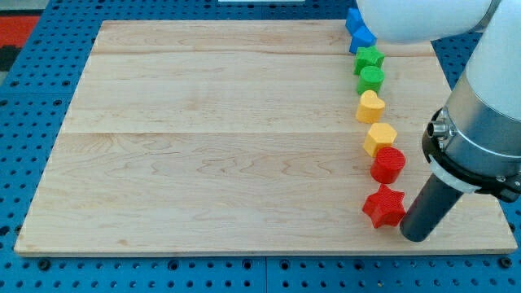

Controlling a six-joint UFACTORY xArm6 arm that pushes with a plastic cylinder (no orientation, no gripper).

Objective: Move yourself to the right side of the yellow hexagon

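Near the board's bottom-right corner, my tip (413,237) sits just beside the red star (384,207), on its right. No claw on me, just a plain rod, so nothing to spread or pinch. Yellow hexagon (379,137) lies up-left of the tip, by the right edge, touching the red round block (388,165) & below the yellow heart (369,106).
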